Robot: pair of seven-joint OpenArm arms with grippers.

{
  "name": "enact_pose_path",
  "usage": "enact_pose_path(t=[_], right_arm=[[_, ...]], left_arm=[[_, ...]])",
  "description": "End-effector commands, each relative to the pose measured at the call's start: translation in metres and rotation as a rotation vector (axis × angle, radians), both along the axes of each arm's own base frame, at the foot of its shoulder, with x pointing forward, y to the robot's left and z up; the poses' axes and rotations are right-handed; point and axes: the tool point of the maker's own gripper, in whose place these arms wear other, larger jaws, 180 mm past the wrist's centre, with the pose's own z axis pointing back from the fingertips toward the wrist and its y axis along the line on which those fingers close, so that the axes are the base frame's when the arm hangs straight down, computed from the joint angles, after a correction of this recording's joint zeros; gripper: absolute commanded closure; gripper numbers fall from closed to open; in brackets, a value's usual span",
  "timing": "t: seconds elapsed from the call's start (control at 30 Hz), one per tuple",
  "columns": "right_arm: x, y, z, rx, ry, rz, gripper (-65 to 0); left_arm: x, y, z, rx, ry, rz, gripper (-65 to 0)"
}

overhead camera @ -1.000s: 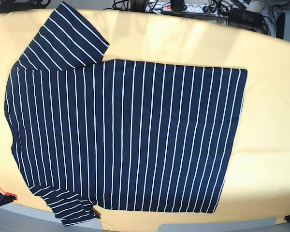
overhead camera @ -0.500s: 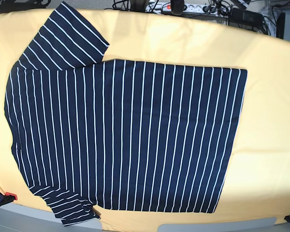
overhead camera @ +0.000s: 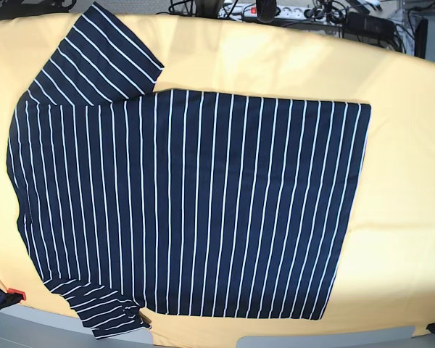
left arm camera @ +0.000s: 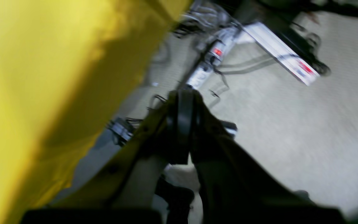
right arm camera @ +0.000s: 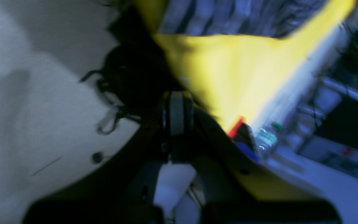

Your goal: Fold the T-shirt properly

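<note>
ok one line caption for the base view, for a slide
Striped T-shirt spread flat and unfolded on the yellow table cover, neither arm in view.

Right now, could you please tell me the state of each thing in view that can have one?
Dark navy cloth T-shirt with thin white stripes: spread flat, unfolded, sleeves out, on the yellow table cover.
Left gripper: shut, empty, off the table's edge.
Right gripper: shut, empty, beside the table's edge.

Overhead base view, wrists beside table
</note>
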Motion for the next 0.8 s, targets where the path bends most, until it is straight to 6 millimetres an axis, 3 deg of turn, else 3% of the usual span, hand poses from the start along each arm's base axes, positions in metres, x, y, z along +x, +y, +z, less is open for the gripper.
enact_pose_path(t=[0.0,0.17,0.3,0.43,0.57,0.77], right_arm=[[0.009,-0.006,0.011,-0.010,-0.045,-0.004,0.0],[0.051,-0.037,0.034,-0.043,-0.186,-0.046,0.0],[0.079,-0.061,0.046,-0.039,-0.252,-0.054,0.0],[0.103,-0.077,0.044,0.037,-0.259,-0.082,0.0],[0.130,-0.070,0.035,0.233,-0.246,-0.097,0.0],[0.160,-0.034,0.030,0.639,-0.174,-0.110,0.0]], left_arm=[[0.008,0.002,0.007,-0.006,-0.030,0.010,0.0],[0.035,0.020,0.016,-0.014,-0.084,0.022,0.0],[0.071,0.025,0.029,-0.029,-0.189,0.007,0.0],[0.099,0.025,0.041,-0.032,-0.280,-0.043,0.0],[0.119,0.028,0.042,-0.040,-0.336,-0.117,0.0],[0.164,0.053,0.045,0.037,-0.452,-0.188,0.0]])
